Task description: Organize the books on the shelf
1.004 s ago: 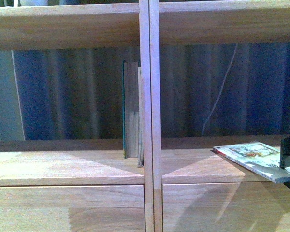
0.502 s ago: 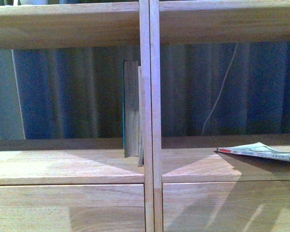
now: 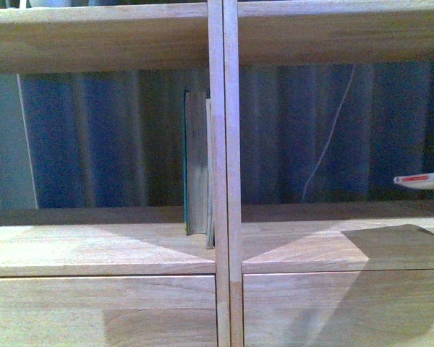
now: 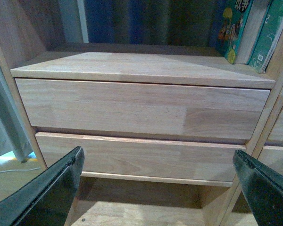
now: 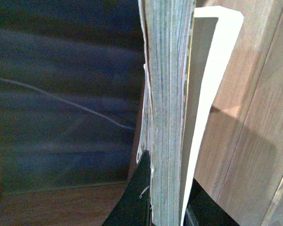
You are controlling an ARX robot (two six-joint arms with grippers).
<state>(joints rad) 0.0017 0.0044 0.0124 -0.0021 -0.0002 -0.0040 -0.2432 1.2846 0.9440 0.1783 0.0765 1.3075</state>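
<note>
While paperback (image 5: 167, 108) hangs flat: right fingers (image 5: 140, 197) clamped on it.
Left fingers (image 4: 52, 188): apart, empty.
Advice: turn upright; standing books (image 3: 197, 166) sit far left of right fingers.

- A thick teal book (image 3: 195, 163) and a thinner book (image 3: 210, 181) are stood upright by the middle post of the shelf (image 3: 94, 249).
- A thin paperback (image 3: 423, 180) is held flat above the right board.

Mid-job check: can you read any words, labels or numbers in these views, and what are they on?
Nothing is legible.
Colourful cover: large printed characters, cut off by the frame edge, unreadable.
Teal cover: small white square mark, too blurred to read.
Thin book: red mark on its white spine, too small to read.
Shelf and drawer fronts: no text.
</note>
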